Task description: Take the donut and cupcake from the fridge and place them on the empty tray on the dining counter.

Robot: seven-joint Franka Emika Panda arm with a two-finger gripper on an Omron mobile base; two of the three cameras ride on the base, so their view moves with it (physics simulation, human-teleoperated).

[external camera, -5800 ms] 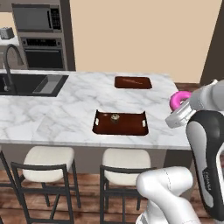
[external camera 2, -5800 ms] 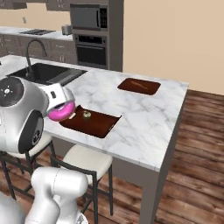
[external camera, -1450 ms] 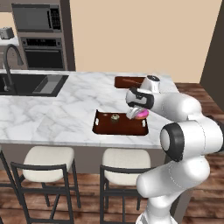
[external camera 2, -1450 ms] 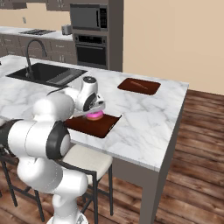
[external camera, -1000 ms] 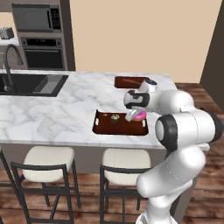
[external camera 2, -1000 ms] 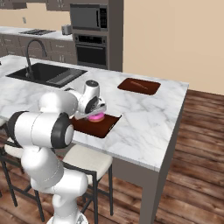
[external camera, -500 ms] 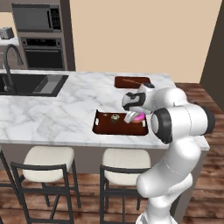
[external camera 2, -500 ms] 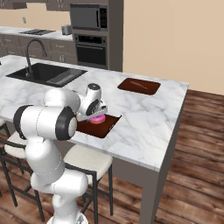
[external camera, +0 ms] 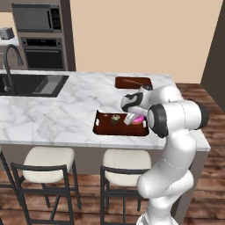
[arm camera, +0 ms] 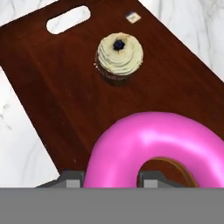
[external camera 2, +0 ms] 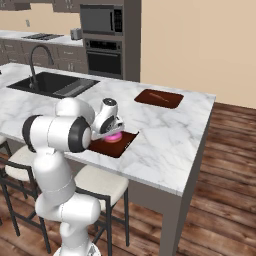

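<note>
We are holding the donut (arm camera: 162,148) over the tray (external camera: 103,128). Our gripper (external camera: 132,117) has its jaws pinching the pink ring on one side, and in the hand view the donut hangs right in front of us, big and bright. The cupcake (arm camera: 119,57) already stands upright on the tray, a little way off from the donut, near one of the pale handle slots (arm camera: 68,19).

The tray sits on the white marble tabletop (external camera: 66,110), close to the edge by the stools (external camera: 47,159). From the right base view the donut (external camera 2: 114,135) looks very low over the dark tray (external camera 2: 122,147), maybe almost touching it. We cannot tell for sure if it rests on the wood yet.

Now we think the job is to put the donut down softly. We should go down slowly until it lies flat on the bare brown part. We should keep it away from the cupcake so we do not knock it over. We should also keep it inside the raised rim, not on top of it, or it may tip and roll off. Then we let the jaws spread, and lift straight up so the sticky icing does not drag the donut along. The other flat brown board (external camera: 133,82) farther back is not the place for it.
</note>
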